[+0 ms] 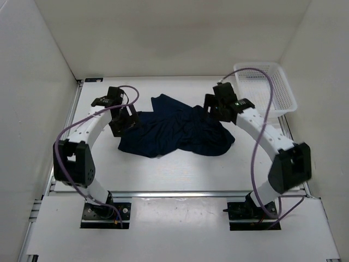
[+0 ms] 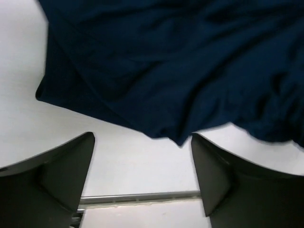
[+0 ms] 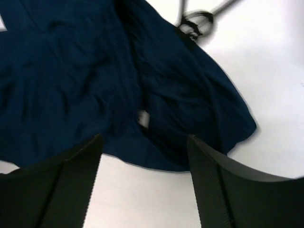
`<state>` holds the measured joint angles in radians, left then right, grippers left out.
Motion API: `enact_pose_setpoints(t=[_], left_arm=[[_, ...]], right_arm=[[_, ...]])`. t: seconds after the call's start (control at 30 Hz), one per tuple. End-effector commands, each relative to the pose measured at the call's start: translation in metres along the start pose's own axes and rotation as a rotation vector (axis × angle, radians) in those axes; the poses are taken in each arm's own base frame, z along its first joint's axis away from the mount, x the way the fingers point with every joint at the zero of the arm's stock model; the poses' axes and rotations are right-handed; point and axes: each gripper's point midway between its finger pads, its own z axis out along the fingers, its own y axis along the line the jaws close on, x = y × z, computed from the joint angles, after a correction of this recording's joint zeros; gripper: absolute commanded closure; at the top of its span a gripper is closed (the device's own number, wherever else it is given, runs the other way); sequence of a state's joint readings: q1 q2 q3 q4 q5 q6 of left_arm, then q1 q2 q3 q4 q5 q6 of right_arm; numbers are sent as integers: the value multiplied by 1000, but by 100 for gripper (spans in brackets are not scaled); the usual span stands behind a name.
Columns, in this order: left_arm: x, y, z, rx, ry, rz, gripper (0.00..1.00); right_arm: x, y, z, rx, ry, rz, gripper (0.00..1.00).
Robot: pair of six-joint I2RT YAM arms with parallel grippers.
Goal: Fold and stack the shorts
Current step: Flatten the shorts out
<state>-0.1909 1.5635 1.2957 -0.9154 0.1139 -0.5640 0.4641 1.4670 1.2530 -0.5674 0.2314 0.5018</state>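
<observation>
From above, the shorts (image 1: 180,134) lie in a loose, rumpled heap on the white bench (image 1: 163,174), roughly midway between the two arms and not folded flat. The left arm rises from its base at the near edge, bends at the elbow out to the left, and arches forward and inward, so that the left gripper (image 1: 122,123) hangs over the left edge of the fabric. The right arm mirrors it, with its elbow out to the right and the right gripper (image 1: 215,106) over the right edge of the fabric. A white mesh basket (image 1: 283,93) stands at the far right corner, apart from the garment.

In the left wrist view the left gripper (image 2: 142,142) points down at the bench, its two dark fingers (image 2: 61,175) spread wide with only bare bench between them. The hem of the shorts lies just beyond the fingertips.

In the right wrist view the right gripper (image 3: 143,142) also has its fingers (image 3: 213,185) set wide apart, clamped on nothing. The wrinkled fabric fills the view beyond them, its edge reaching into the gap. A small pale tag (image 3: 142,118) shows among the folds, and the thin drawstring (image 3: 194,21) loops at the far side.
</observation>
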Motion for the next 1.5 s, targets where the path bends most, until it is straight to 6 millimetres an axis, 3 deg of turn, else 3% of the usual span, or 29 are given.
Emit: enact_pose_setpoints(t=[0.0,0.17,0.2,0.27,0.3,0.33,0.37,0.47,0.57,0.6,0.63,0.67,0.7,0.77,0.8,0.9,1.0,1.03,1.1,1.13,1.17,1.2,1.23,1.27,1.3,1.37,1.4,1.43,1.47], left_arm=[[-10,25,10,-68,16,-60,3],[-7,49,41,-75,87,-163,3],[-7,53,45,-85,97,-183,3],[-5,54,54,-86,117,-187,3],[-5,56,64,-95,134,-190,3],[-5,57,68,-100,142,-191,5],[-6,57,72,-105,151,-193,8],[-6,63,85,-124,179,-207,16],[-11,67,91,-137,179,-216,28],[-13,67,94,-138,180,-217,36],[-11,69,98,-145,194,-219,57],[-16,66,96,-138,181,-217,70],[-18,67,98,-128,188,-227,85],[-28,62,97,-98,177,-226,90],[-33,59,95,-91,164,-223,90],[-59,49,78,-64,108,-220,90],[-94,36,51,-34,23,-203,90],[-105,35,43,-27,1,-209,90],[-129,24,16,4,-52,-199,90],[-138,24,1,14,-86,-205,90],[-153,20,-22,36,-145,-204,90],[-154,16,-32,52,-157,-200,90],[-155,19,-42,53,-173,-209,90],[-156,19,-61,66,-212,-209,90],[-151,17,-69,79,-219,-205,90],[-131,20,-82,84,-228,-202,90],[-122,25,-82,74,-228,-205,90],[-114,27,-83,76,-234,-203,90],[-88,37,-77,63,-204,-210,90]], right_arm=[[-3,33,29,-87,108,-95,18],[-20,53,75,-102,162,-123,20],[-14,52,94,-99,198,-117,23],[-27,61,105,-124,188,-98,27],[-19,61,121,-119,219,-99,28],[-17,64,126,-125,236,-98,28],[-29,65,130,-129,213,-90,31],[-23,67,156,-116,241,-91,36],[-20,62,173,-101,259,-85,43],[-27,69,174,-123,248,-83,51],[-26,70,175,-129,257,-82,57],[-23,70,181,-128,262,-93,65],[-29,74,179,-145,251,-92,87],[-38,74,178,-154,242,-82,100],[-42,77,176,-167,235,-81,100],[-78,90,150,-223,150,-73,100],[-130,101,107,-306,30,-69,100],[-152,101,84,-336,-24,-61,100],[-176,104,51,-395,-87,-68,100],[-196,99,19,-414,-156,-85,100],[-202,99,1,-424,-194,-107,100],[-208,92,-13,-421,-225,-122,100],[-219,86,-55,-431,-301,-137,100],[-203,74,-46,-411,-282,-158,100],[-203,68,-83,-427,-342,-173,100],[-184,52,-95,-413,-356,-191,100],[-150,35,-98,-379,-327,-211,100],[-133,22,-98,-339,-322,-215,100],[-117,14,-100,-328,-322,-213,100]])
